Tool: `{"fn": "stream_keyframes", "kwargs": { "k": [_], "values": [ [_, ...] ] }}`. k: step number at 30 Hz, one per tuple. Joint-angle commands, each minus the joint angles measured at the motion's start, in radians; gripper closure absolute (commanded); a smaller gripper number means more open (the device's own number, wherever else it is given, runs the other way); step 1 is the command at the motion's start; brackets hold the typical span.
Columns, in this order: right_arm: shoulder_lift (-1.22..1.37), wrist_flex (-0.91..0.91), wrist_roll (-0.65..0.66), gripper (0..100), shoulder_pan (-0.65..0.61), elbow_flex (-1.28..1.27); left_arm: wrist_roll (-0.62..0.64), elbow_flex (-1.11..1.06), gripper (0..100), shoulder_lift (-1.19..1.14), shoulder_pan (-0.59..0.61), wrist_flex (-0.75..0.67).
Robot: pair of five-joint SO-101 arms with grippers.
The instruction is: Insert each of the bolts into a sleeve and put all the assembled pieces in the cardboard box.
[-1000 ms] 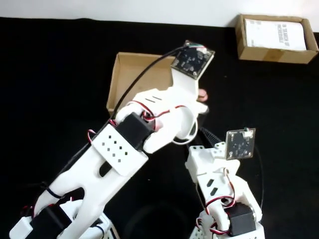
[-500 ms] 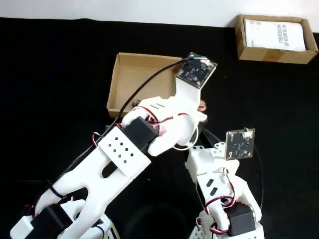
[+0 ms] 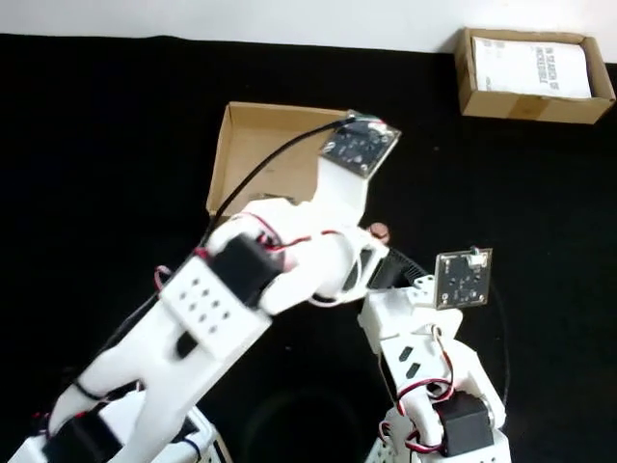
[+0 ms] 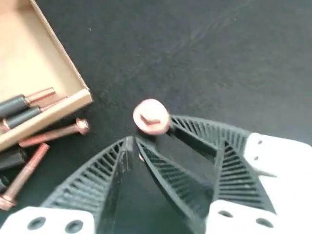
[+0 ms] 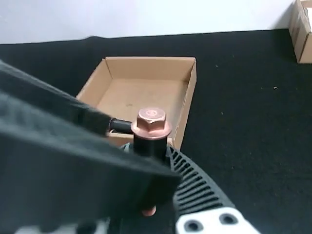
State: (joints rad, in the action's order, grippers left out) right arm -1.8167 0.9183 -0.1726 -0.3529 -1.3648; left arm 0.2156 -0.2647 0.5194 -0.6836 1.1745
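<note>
A copper bolt (image 5: 152,122) stands upright in a black sleeve (image 5: 147,144), and my right gripper (image 5: 155,161) is shut on that sleeve just in front of the cardboard box (image 5: 185,97). In the high view the bolt head (image 3: 379,231) shows between the two arms. My left gripper (image 4: 132,142) hovers with its jaws partly open beside the bolt head (image 4: 151,117), holding nothing I can make out. Two assembled pieces (image 4: 17,111) lie in a corner of the box (image 4: 58,109). Two loose bolts (image 4: 53,134) and a dark sleeve (image 4: 9,156) lie on the mat outside it.
The black mat (image 3: 116,125) covers the table. A second cardboard box (image 3: 536,101) holding a white sheet stands at the far right corner. The left arm (image 3: 212,299) reaches across the near part of the open box (image 3: 255,145).
The left arm has drawn back toward the near side. The bolt head has come down toward the right gripper. The right arm has hardly moved.
</note>
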Motion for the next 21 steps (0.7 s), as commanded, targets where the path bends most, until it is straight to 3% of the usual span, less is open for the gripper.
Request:
{"fn": "stream_keyframes", "kwargs": {
  "k": [1, 6, 9, 14, 21],
  "values": [
    [-0.002, -0.064, 0.005, 99.1, 0.024, 0.018, -0.003, 0.025, 82, 0.153, 0.012, 0.054],
    [0.051, -0.101, 0.087, 99.1, 0.070, 0.090, -0.003, 0.007, 98, 0.384, 0.082, 0.091],
    [0.163, -0.124, 0.127, 99.1, 0.073, 0.179, -0.003, -0.018, 99, 0.510, 0.193, 0.087],
    [0.446, -0.231, 0.233, 99.1, 0.070, 0.340, -0.003, -0.157, 99, 0.713, 0.463, 0.087],
    [0.872, -0.492, 0.608, 99.1, 0.018, 0.533, -0.003, -0.533, 99, 1.013, 0.889, 0.052]
  ]
}}
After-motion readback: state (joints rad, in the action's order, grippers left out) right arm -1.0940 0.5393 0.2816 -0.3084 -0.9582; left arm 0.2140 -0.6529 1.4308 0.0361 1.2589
